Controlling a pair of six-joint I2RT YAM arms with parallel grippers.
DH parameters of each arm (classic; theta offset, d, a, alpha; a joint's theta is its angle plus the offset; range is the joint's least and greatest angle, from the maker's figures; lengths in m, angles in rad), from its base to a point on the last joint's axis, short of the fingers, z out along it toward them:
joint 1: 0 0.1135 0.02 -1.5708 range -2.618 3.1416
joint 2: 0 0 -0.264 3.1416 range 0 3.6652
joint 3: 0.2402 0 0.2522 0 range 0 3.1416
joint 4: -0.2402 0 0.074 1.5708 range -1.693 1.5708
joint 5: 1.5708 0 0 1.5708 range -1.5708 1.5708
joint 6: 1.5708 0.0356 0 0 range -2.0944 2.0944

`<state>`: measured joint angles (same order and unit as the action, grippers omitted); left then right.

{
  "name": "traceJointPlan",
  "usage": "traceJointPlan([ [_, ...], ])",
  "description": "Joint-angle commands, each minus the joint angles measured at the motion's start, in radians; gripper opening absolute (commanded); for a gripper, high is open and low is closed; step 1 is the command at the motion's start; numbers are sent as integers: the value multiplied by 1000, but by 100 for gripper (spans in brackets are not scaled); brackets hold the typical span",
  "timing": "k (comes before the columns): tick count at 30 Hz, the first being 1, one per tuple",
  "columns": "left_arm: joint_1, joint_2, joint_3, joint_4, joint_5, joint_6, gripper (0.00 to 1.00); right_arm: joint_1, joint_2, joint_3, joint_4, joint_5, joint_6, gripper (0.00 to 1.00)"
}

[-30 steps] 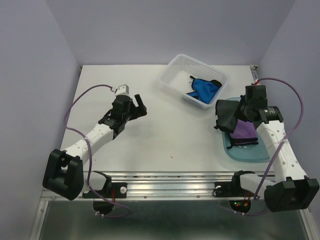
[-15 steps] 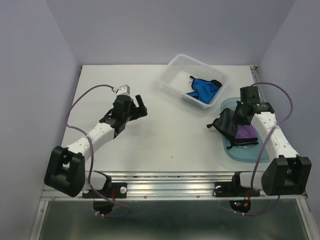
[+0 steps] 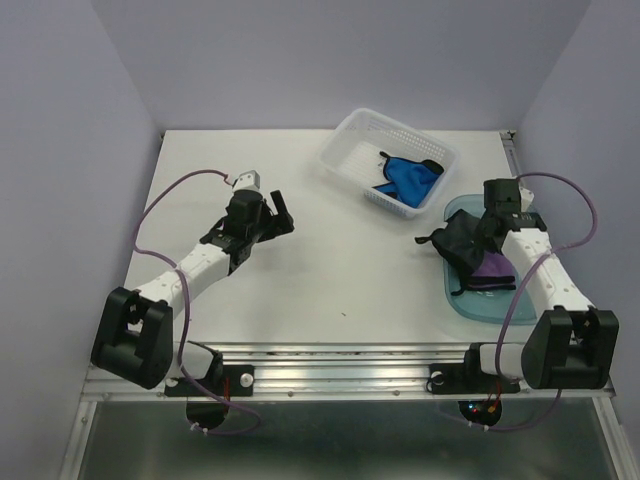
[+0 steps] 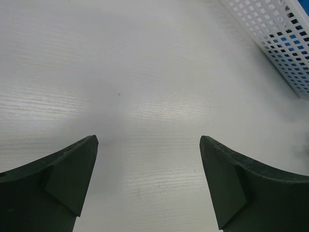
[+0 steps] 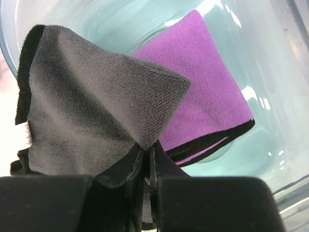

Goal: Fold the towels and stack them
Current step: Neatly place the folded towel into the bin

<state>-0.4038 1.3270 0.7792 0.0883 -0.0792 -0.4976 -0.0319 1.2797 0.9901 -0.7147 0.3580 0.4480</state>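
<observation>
Since a second ago the right gripper has dropped, bringing the black towel low over the tray. Its fingers pinch one side (the cloth hangs bunched). The purple towel lies folded beneath. Stacking is in hand; next it needs laying flat. The left gripper hovers, fingers spread.

We take this for a robotics lab test cell. A white table is boxed in behind and on both sides by plain lavender walls. Along its near edge, an aluminium rail carries two robot arms, with purple cables looping above the table.
</observation>
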Motion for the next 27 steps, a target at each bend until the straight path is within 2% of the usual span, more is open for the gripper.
traceJointPlan([
  [1, 5, 6, 20, 39, 9, 19, 99, -13, -63, -37, 126, 21, 73, 1],
  [7, 6, 6, 20, 39, 10, 17, 99, -22, -131, -79, 173, 29, 138, 1],
  [15, 8, 11, 22, 41, 16, 16, 99, -59, -197, -107, 234, -66, 201, 1],
  [27, 13, 3, 15, 44, 30, 17, 99, -60, -290, -47, 199, -192, 167, 1],
])
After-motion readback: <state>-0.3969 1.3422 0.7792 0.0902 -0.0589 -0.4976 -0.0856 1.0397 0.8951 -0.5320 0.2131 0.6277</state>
